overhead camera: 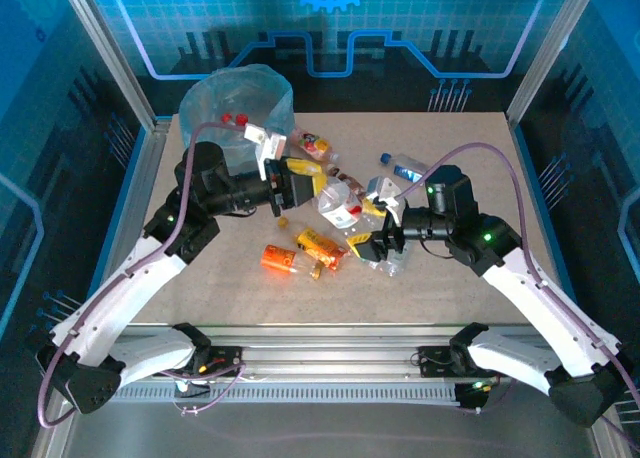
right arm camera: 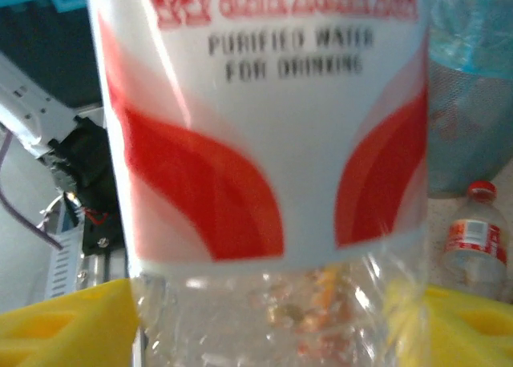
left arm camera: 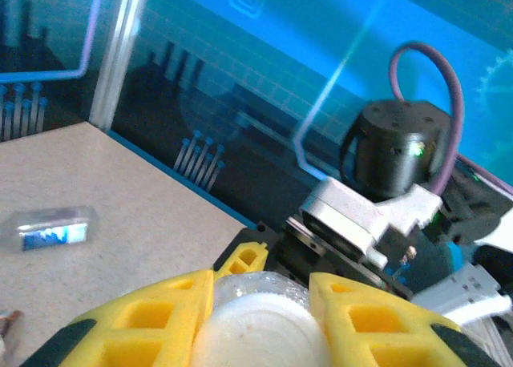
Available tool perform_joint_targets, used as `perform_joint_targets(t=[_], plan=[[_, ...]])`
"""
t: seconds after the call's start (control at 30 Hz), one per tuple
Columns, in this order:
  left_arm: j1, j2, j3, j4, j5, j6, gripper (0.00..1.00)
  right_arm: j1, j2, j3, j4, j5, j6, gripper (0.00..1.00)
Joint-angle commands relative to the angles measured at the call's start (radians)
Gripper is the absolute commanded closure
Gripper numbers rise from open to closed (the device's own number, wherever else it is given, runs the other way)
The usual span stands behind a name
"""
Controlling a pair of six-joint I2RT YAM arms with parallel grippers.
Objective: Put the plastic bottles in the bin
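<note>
A clear plastic bottle [overhead camera: 340, 208] with a red-and-white label hangs over the table's middle between both arms. My left gripper [overhead camera: 312, 190] is shut on its white cap [left arm camera: 260, 331], a yellow finger [left arm camera: 160, 315] pressing each side. My right gripper [overhead camera: 365, 225] stands open around the bottle's clear body [right arm camera: 264, 143], fingers [right arm camera: 64, 327] wide on either side. The bin [overhead camera: 200, 98], grey with a blue bag, stands at the back left with red-capped bottles inside. More bottles lie loose: orange ones [overhead camera: 280, 259] [overhead camera: 320, 246], a blue-labelled one [overhead camera: 405, 166] and a crushed clear one [overhead camera: 392, 260].
Several small bottles are heaped near the bin's right side [overhead camera: 318, 146]. A red-capped bottle [right arm camera: 477, 239] lies before the bin [right arm camera: 473, 86] in the right wrist view. The blue-labelled bottle [left arm camera: 52, 231] lies near the table's far edge. Metal frame posts [overhead camera: 110, 58] border the table.
</note>
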Motion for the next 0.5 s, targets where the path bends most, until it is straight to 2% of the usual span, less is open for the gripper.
perform_joint_targets(t=[0.0, 0.13, 0.23, 0.33, 0.47], plan=[[0.001, 0.022, 0.127, -0.043, -0.216, 0.046, 1.0, -0.004, 0.001, 0.042, 0.043, 0.099, 0.031, 0.14], [0.008, 0.113, 0.362, -0.239, -0.433, 0.175, 1.0, -0.003, 0.023, 0.078, 0.072, 0.165, 0.038, 0.06], [0.052, 0.215, 0.572, -0.374, -0.568, 0.245, 1.0, -0.001, 0.062, 0.119, 0.069, 0.221, 0.023, 0.04], [0.169, 0.314, 0.745, -0.454, -0.57, 0.223, 1.0, 0.0, 0.118, 0.164, 0.052, 0.269, -0.015, 0.03], [0.307, 0.454, 0.968, -0.573, -0.609, 0.229, 1.0, 0.004, 0.2, 0.227, 0.016, 0.27, -0.056, 0.03]])
